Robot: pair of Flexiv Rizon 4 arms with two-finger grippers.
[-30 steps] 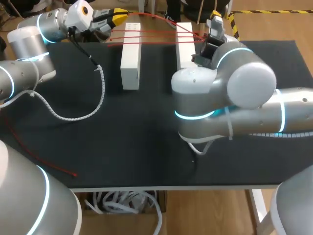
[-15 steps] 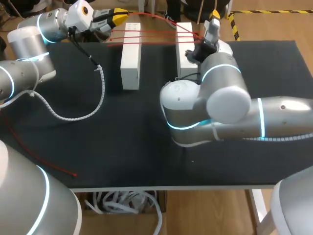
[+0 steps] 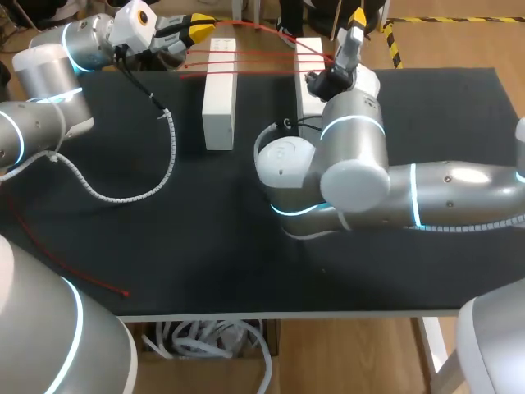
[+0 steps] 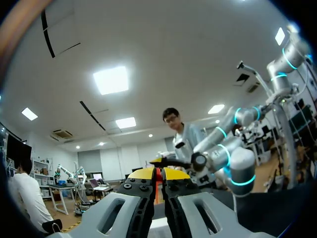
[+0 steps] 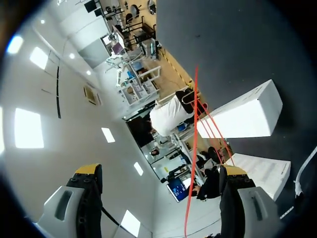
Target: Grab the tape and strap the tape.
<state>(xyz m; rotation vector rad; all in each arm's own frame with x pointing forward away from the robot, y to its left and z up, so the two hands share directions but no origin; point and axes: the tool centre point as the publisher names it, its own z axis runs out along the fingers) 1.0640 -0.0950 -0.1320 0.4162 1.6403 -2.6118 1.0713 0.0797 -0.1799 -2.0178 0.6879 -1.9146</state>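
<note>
At the far left edge of the black table (image 3: 205,246) the left gripper (image 4: 158,174) has kept its place over the last second, its yellow tips pinched together on the red tape (image 3: 262,59), whose end shows as a thin red strip between them in the left wrist view. From there one strand of the tape runs toward the right white block (image 3: 308,74), while other, separate strands lie across the two white blocks, and these strands lie as they did before. A loose length of red tape (image 3: 74,267) trails over the near left part of the table, apart from the blocks, also unmoved, as is the white coiled cable (image 3: 168,148) hanging from the left arm. The right arm has changed: its big elbow joint has swung toward the middle of the table, now just beside the near end of the right white block, and its wrist has stretched out past that block's far end. The right gripper (image 5: 159,173) stands wide open with nothing in its grasp; in the right wrist view a strand of the tape passes between its spread fingers, touching neither.
</note>
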